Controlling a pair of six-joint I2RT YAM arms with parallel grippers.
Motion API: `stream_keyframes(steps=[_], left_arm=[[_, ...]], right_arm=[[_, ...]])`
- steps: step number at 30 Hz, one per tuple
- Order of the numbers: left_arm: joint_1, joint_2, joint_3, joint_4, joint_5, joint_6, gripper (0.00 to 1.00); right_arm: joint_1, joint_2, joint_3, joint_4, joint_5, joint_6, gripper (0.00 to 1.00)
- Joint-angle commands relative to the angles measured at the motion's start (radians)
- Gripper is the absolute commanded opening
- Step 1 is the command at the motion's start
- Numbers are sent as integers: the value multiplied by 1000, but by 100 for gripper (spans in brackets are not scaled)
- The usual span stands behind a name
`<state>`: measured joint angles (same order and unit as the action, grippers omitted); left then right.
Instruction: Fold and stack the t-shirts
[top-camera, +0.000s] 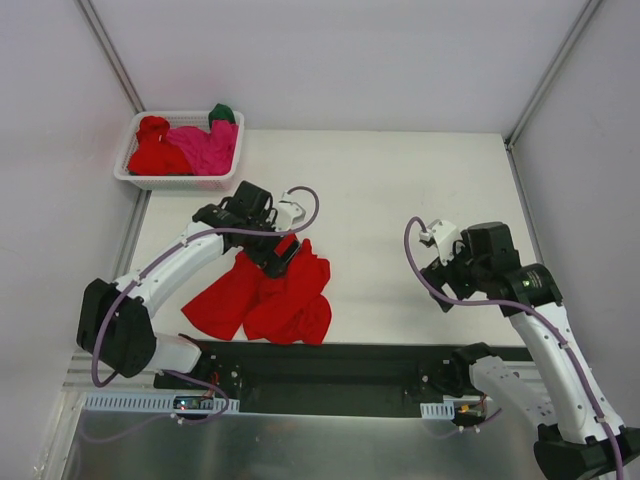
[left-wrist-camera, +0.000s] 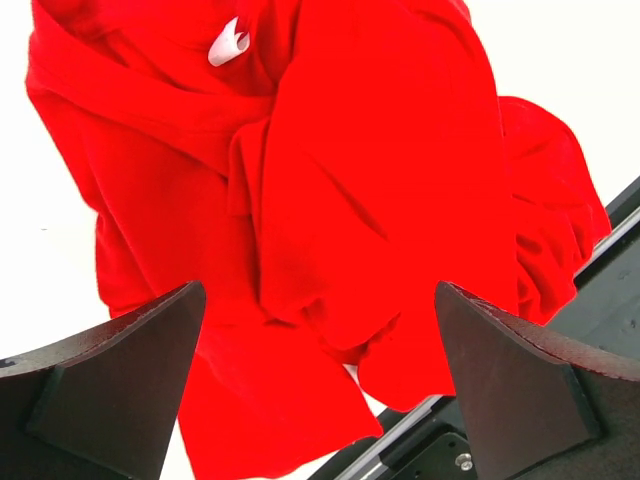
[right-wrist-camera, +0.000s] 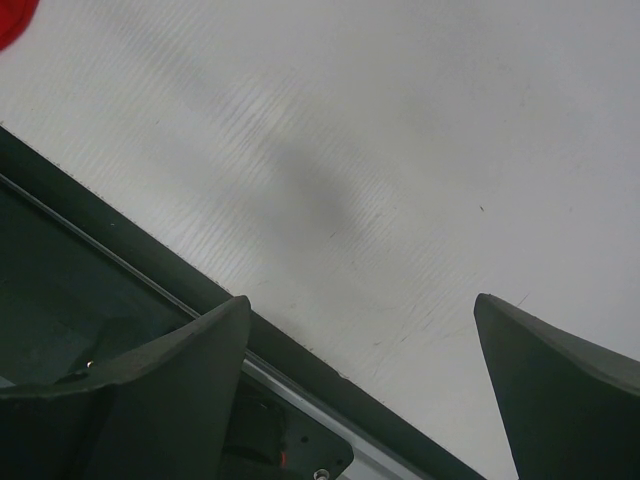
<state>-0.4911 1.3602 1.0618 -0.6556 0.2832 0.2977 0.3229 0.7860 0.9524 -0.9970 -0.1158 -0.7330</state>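
A crumpled bright red t-shirt (top-camera: 272, 295) lies on the white table near its front edge, left of centre. My left gripper (top-camera: 272, 255) hovers just above the shirt's far end, open, nothing between its fingers. In the left wrist view the red t-shirt (left-wrist-camera: 330, 200) fills the frame, its white neck label (left-wrist-camera: 228, 42) at the top, and the left gripper (left-wrist-camera: 320, 330) stands wide apart over the cloth. More t-shirts sit in the basket: red (top-camera: 155, 150), magenta-pink (top-camera: 205, 148) and dark green (top-camera: 222, 113). My right gripper (top-camera: 440, 285) hangs open over bare table at the right; the right gripper (right-wrist-camera: 360, 330) holds nothing.
A white lattice basket (top-camera: 135, 178) stands at the table's far left corner. A black rail (top-camera: 340, 365) runs along the near edge between the arm bases. White walls close in the table on the left, back and right.
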Motion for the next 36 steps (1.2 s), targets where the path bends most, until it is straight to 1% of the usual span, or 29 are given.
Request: stream_keyframes(steps=[1,11,12,14,15,17,18,19,22,26,29,30,32,33,35,36], left_arm=[[-7,13,-25,31,14,-29,98],[-24,56,-60,22,-33,-48,89],[-26,63,-63,21,-30,-52,84],[-26,76,-65,10,-22,-55,80],[-26,88,-65,7,-24,-54,72],[-26,99,-62,2,-32,-48,67],[-26,106,-54,4,-32,-45,62],[-26,108,-46,4,-33,-45,41],[-27,116,-13,2,-32,-54,0],[-30,114,30,-2,-36,-45,0],[-41,68,157,-33,-56,6,0],[-44,45,278,-50,-64,18,0],[-58,30,434,-123,-38,49,0],[-66,33,607,-153,-18,58,0],[-79,39,764,-229,52,79,0],[-105,45,888,-248,69,89,0]], right_arm=[[-5,4,14,5,22,1,96],[-5,38,43,-2,30,-14,96],[-5,38,46,-2,30,-14,96],[-5,39,49,-6,30,-16,96],[-5,38,49,-5,31,-17,96],[-5,38,51,-8,33,-22,96],[-5,36,49,-8,36,-22,96],[-5,35,48,-8,38,-23,96],[-5,33,40,-8,39,-26,96],[-5,32,34,-8,44,-31,96],[-5,33,39,-8,47,-34,96],[-5,33,40,-6,47,-36,96],[-4,44,43,-5,44,-36,96],[-5,48,43,-3,44,-34,96],[-4,67,51,0,39,-29,96],[-5,73,55,1,36,-28,96]])
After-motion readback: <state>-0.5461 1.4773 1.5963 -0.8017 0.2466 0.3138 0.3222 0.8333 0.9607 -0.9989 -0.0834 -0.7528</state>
